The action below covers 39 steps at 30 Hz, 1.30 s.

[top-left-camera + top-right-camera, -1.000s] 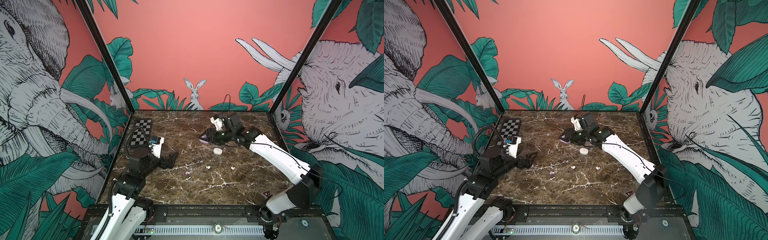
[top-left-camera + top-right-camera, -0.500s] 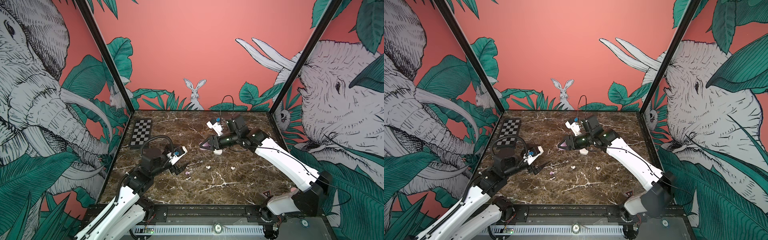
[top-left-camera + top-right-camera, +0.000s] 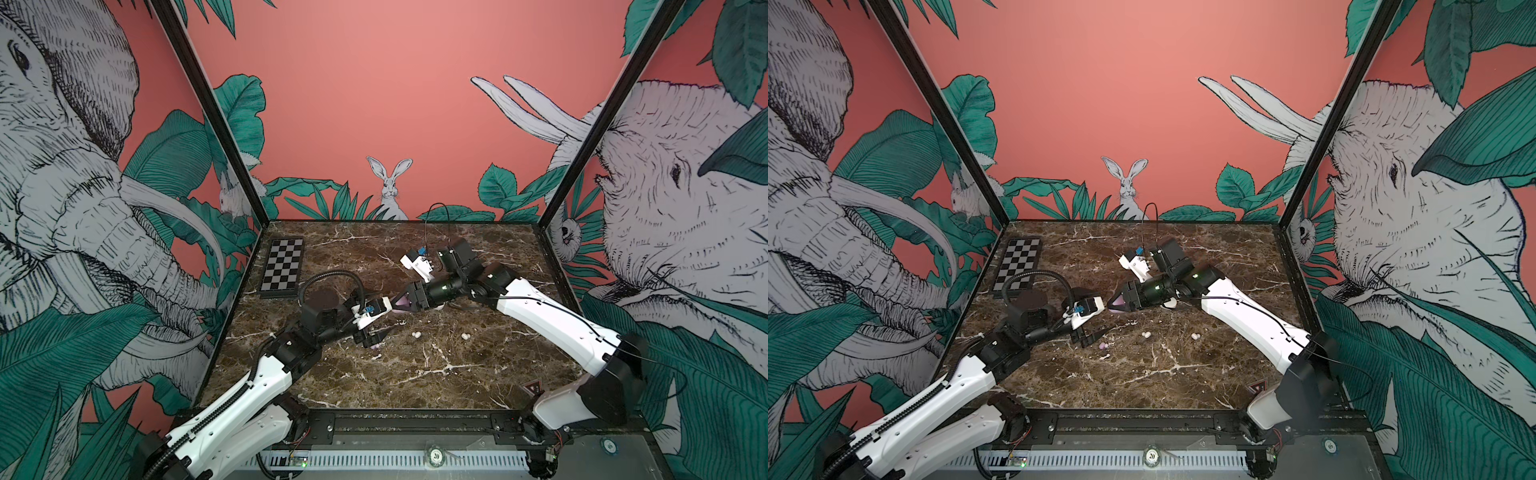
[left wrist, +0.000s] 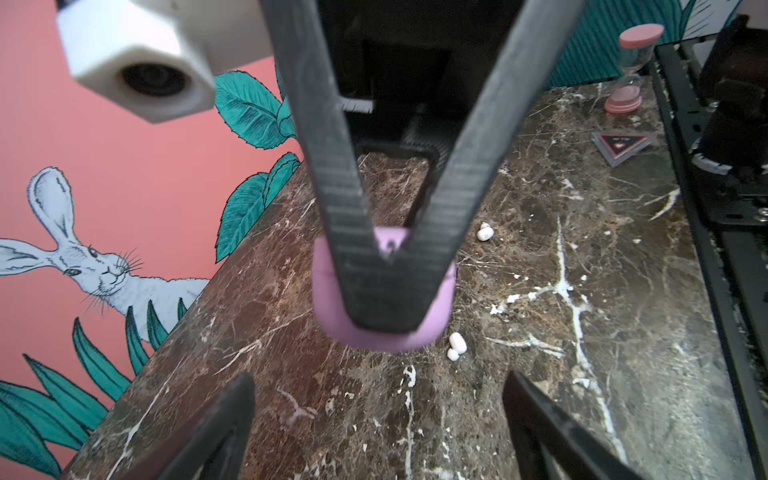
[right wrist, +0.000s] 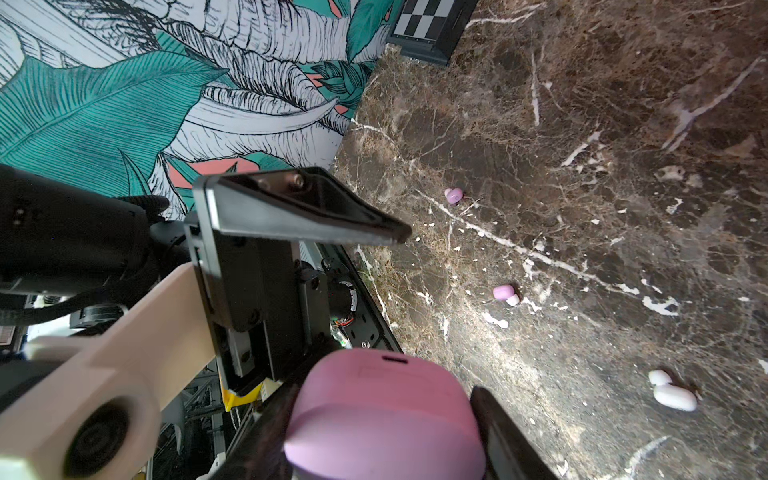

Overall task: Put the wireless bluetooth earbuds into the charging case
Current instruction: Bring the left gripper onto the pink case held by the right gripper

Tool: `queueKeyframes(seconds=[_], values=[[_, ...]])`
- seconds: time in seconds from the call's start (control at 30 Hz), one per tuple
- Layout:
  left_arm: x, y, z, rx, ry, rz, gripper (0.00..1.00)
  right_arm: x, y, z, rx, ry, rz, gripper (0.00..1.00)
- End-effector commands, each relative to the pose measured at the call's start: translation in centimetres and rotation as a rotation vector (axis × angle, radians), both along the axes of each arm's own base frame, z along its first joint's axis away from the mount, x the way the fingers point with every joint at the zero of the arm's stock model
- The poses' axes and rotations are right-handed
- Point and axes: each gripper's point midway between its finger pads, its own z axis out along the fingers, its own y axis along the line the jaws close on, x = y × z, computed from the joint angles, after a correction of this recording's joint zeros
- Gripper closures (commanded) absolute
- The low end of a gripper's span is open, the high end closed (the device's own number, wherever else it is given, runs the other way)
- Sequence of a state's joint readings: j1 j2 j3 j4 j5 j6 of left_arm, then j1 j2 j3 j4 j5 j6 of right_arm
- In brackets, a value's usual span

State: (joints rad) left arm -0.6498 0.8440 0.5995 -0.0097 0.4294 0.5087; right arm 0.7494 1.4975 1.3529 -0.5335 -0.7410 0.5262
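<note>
Overhead, in both top views, the right end effector (image 3: 397, 308) grips the lilac charging case (image 3: 403, 305) over the table (image 3: 415, 386); the left end effector (image 3: 379, 336) sits just beside it, jaws spread wide and empty; white earbuds (image 3: 415, 334) and lilac earbuds (image 3: 1103, 345) lie loose on the table; from the left wrist, the right end effector's fingers (image 4: 345, 208) pinch the case; from the right wrist, the case fills the grasp, earbuds scattered beyond.

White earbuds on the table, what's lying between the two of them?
Nothing. In both top views only bare marble table shows between the left white earbud and the right white earbud.
</note>
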Motion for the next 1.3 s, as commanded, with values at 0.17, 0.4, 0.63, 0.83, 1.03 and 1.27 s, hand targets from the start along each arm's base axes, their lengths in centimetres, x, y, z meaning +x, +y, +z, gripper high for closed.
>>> queueKeyframes(seconds=[0.17,0.4,0.63,0.83,1.03,1.27], values=[[-0.9,-0.8,-0.3,0.009,0.01,-0.065,0.16,-0.4,1.2,-0.6,-0.039,-0.064,0.046,1.0],[-1.1,-1.0,-0.8,0.02,0.029,-0.076,0.25,-0.9,1.4,-0.5,-0.031,-0.076,0.05,1.0],[-1.0,-1.1,-0.8,0.023,0.032,-0.074,0.3,-1.0,1.4,-0.5,-0.038,-0.098,0.04,1.0],[-0.8,-0.9,-0.5,0.023,0.007,-0.059,0.36,-1.2,1.7,-0.5,-0.034,-0.094,0.048,1.0],[-0.8,-0.8,-0.7,0.027,0.004,-0.058,0.41,-1.4,1.9,-0.2,-0.029,-0.097,0.044,1.0],[-0.7,-0.8,-0.6,0.026,-0.002,-0.055,0.47,-1.6,2.2,0.1,-0.002,-0.09,0.043,1.0]])
